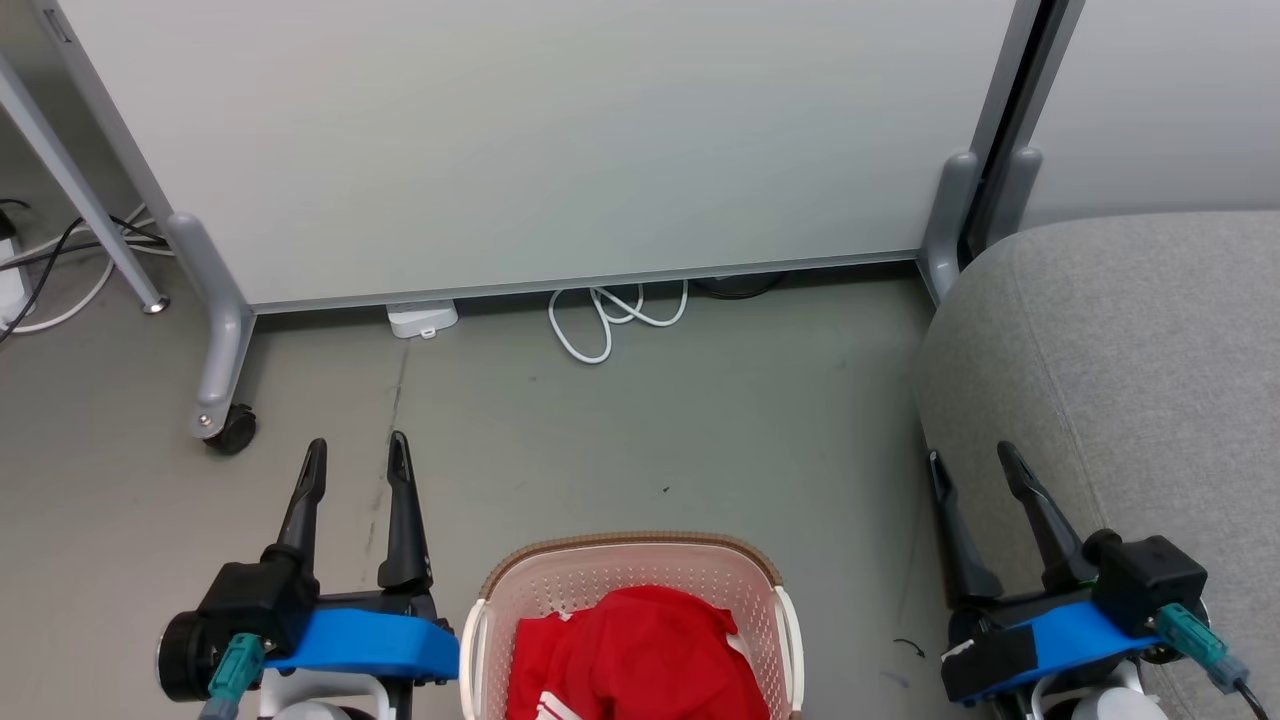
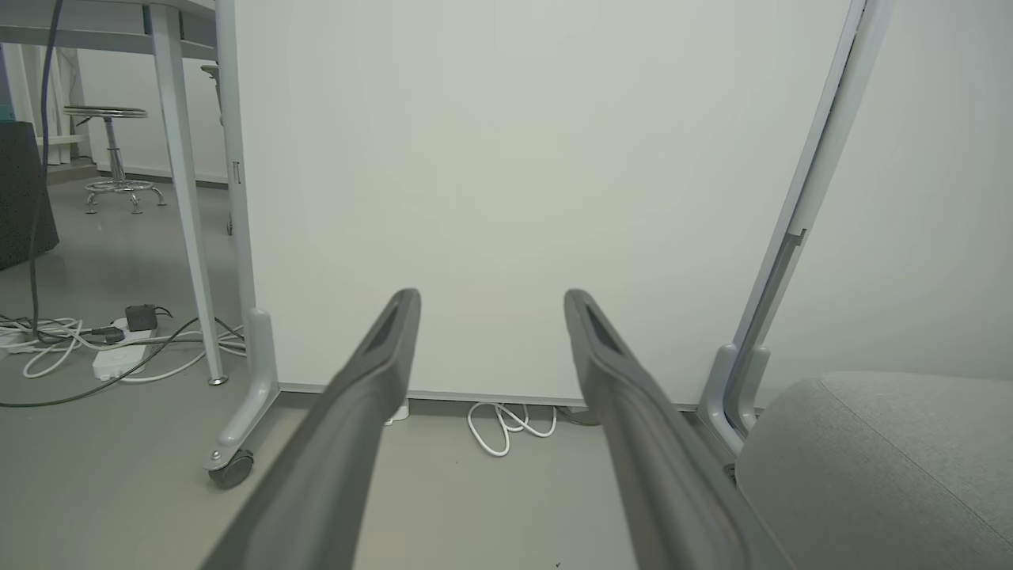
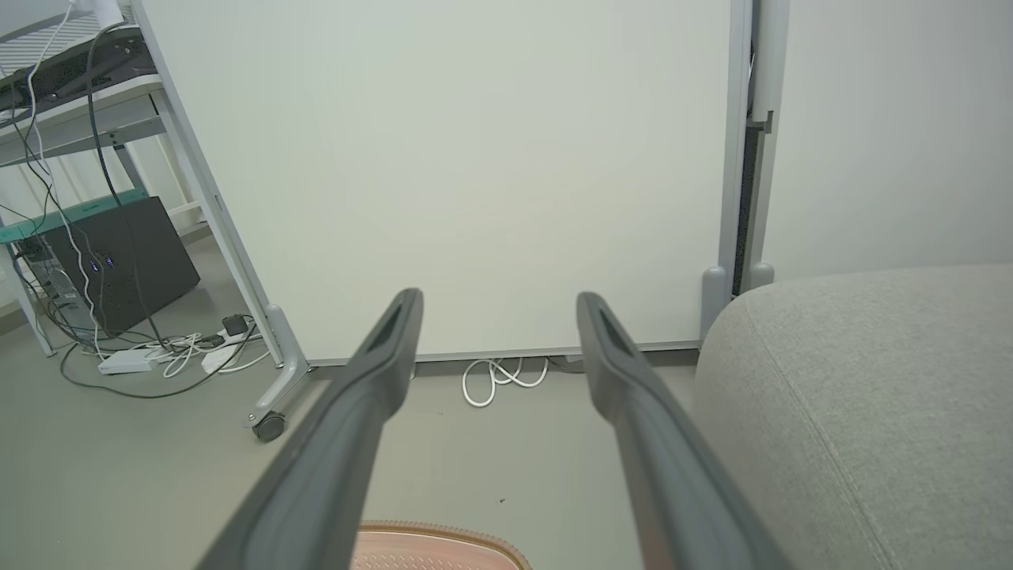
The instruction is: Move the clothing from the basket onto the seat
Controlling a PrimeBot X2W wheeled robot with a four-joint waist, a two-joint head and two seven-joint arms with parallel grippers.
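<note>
Handling: the bright red soft fabric clothing with white stripes (image 1: 640, 655) looked light and limp. It would likely sag and trail once lifted, and it seemed neither fragile nor slippery.
Grip point: a raised fold near the middle of the heap seemed the best place to pinch, well clear of the plastic walls.
Clothing location: it lay heaped inside the small pink perforated plastic basket with a brown woven-look rim (image 1: 630, 546), which stood on the floor between the two arms.
Left hand: the left hand (image 1: 357, 443) had its two long dark fingers spread wide. It held nothing and hung over the floor just left of the basket.
Right hand: the right hand (image 1: 968, 450) was equally wide and empty, between the basket and the cushion's edge.
Seat: the large light grey upholstered seat (image 1: 1120, 350) stood to the robot's right, with a rounded edge and a soft, grippy-looking weave.
Floor: the smooth grey floor (image 1: 650, 430) was lightly scuffed.
Room: a white partition panel (image 1: 550, 140) on a grey frame stood behind, with a caster (image 1: 235, 428) and a looped white cable (image 1: 610, 315) at its foot.
</note>
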